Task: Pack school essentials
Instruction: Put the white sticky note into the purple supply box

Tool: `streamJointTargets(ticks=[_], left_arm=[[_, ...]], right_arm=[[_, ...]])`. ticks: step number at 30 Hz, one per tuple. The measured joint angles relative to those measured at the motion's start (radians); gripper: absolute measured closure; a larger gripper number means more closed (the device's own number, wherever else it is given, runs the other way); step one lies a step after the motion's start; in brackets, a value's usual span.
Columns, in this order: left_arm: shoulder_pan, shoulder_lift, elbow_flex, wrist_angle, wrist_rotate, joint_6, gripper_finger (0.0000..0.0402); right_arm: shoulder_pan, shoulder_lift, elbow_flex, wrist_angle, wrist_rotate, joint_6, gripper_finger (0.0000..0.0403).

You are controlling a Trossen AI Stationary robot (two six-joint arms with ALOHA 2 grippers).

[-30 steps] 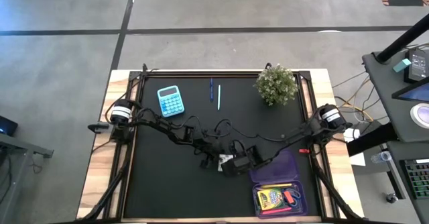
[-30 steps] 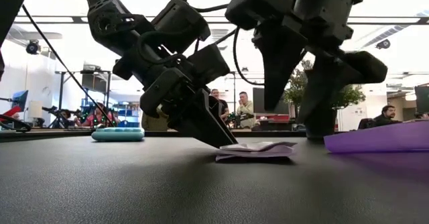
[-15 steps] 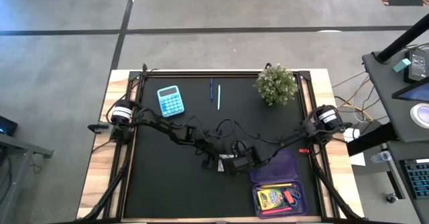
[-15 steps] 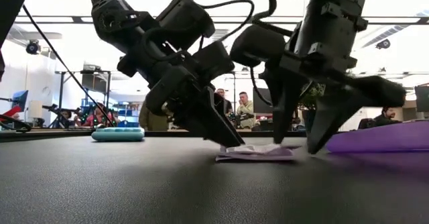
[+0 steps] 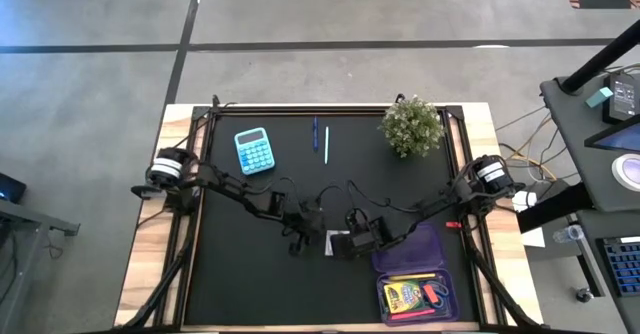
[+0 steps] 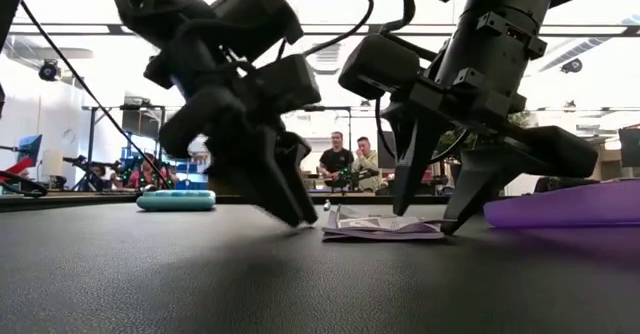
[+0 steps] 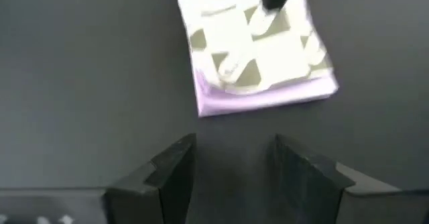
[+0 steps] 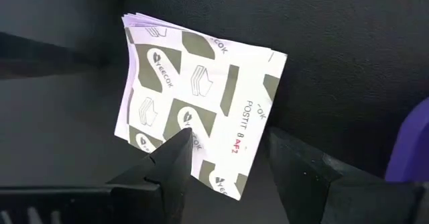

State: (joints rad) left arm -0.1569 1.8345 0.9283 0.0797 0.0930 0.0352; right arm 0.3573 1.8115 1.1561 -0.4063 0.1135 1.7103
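Observation:
The white packet (image 5: 336,240) with a grey pattern and purple sheets lies flat on the black mat, also seen in the low view (image 6: 380,226). My right gripper (image 8: 234,142) is open and low over the packet (image 8: 194,110). One finger stands over its corner and the other over the mat beside it. My left gripper (image 7: 234,153) is open, just short of the packet (image 7: 255,49) on its left side, touching nothing. Crayon box (image 5: 404,296) and scissors (image 5: 437,295) lie in the open purple case (image 5: 425,249). Two pens (image 5: 320,139) lie near the far edge. My right gripper comes at the packet from above, pointing down. One fingertip (image 8: 179,140) stands on or just over the packet's near corner (image 8: 201,150); I cannot tell whether it touches. The other fingertip (image 8: 291,150) is off the packet, over the mat.
A blue calculator (image 5: 253,150) lies far left and a potted plant (image 5: 412,126) stands far right on the mat. The purple case lies right beside my right gripper (image 5: 352,242). People sit in the room behind the table (image 6: 350,162).
My left gripper has drawn back from the packet's left end toward the table's left and lifted slightly off the mat. My right gripper has come down from above, fingers still apart, until its tips reach the packet. The packet has stayed where it was.

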Motion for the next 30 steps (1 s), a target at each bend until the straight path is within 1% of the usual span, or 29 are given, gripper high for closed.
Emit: streamJointTargets(ticks=[3,8,13,18,25,30], left_arm=[[-0.021,0.013,-0.001,0.015,-0.068,-0.002,0.0217],[-0.038,0.039,0.001,0.057,-0.128,-0.007,0.0217],[-0.038,0.063,0.005,0.105,-0.131,-0.053,0.0217],[-0.038,0.079,0.005,0.132,-0.133,-0.055,0.0217],[-0.036,0.081,0.005,0.142,-0.135,-0.049,0.0217],[-0.036,0.082,0.005,0.156,-0.138,-0.048,0.0217]], right_arm=[[-0.008,0.001,0.000,0.005,0.002,-0.002,0.0225],[-0.019,0.003,-0.004,0.027,0.021,-0.010,0.0225],[-0.030,0.003,-0.027,0.085,0.048,-0.020,0.0225],[-0.030,0.001,-0.064,0.127,0.064,0.006,0.0225],[-0.037,0.001,-0.123,0.273,0.089,0.017,0.0225],[-0.043,0.003,-0.153,0.337,0.103,0.016,0.0225]])
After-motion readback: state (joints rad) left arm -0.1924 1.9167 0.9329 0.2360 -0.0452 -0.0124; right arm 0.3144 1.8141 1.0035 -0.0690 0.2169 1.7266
